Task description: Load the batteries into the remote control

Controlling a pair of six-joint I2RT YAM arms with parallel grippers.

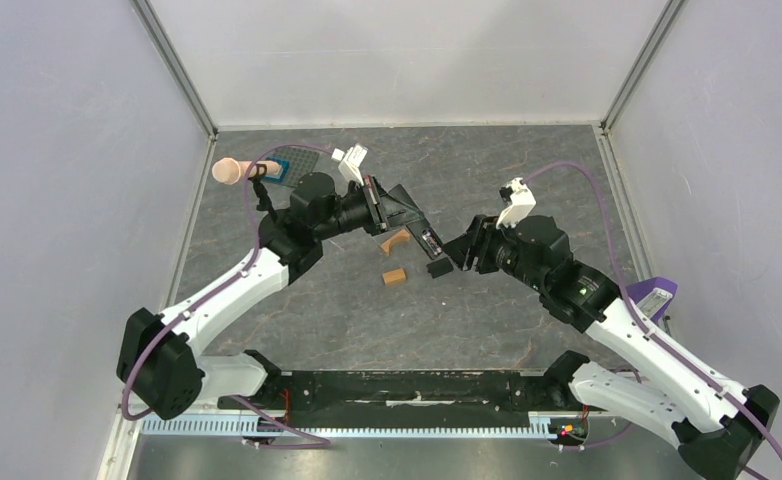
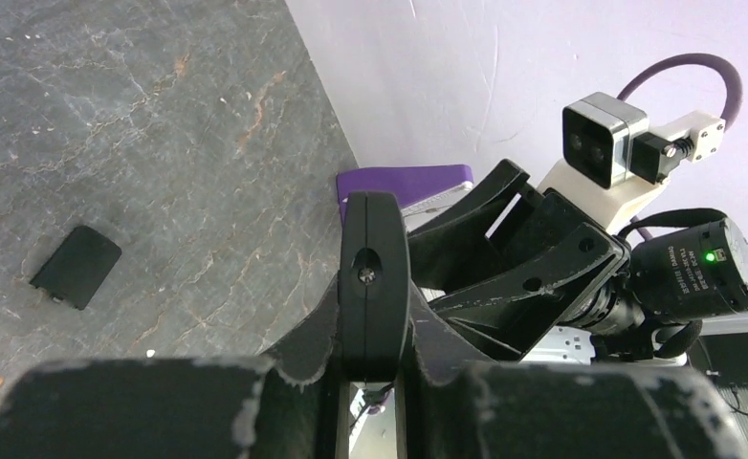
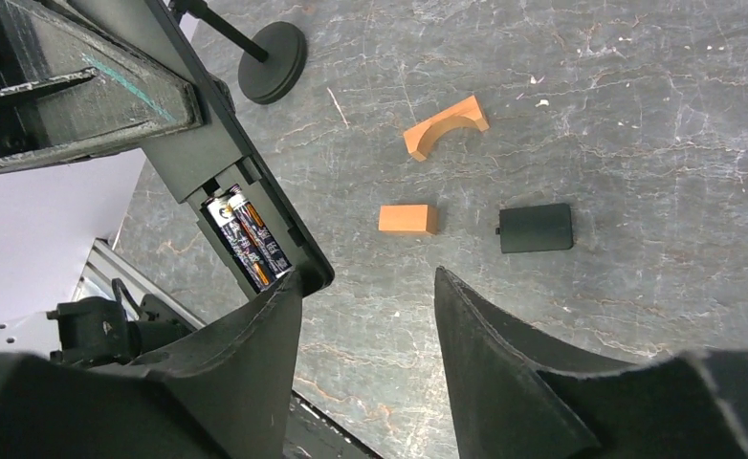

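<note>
Remote control [image 2: 375,239], likely light, stiff, slick, is sitting pinched edgewise in left claw [image 2: 375,330]; right claw [image 3: 365,284] is hovering spread.

Black and orange on veined grey.
Grey marbled worktop [image 3: 657,96] with pale and rust veins; black remote control [image 3: 219,143], its batteries [image 3: 246,239] black with orange and white markings; plain orange block [image 3: 407,219], with, from the right wrist view, a matching orange arch [image 3: 445,125] at one o'clock of it and a matte black cover [image 3: 537,228] at three o'clock; dusky purple cable [image 2: 681,63].
</note>
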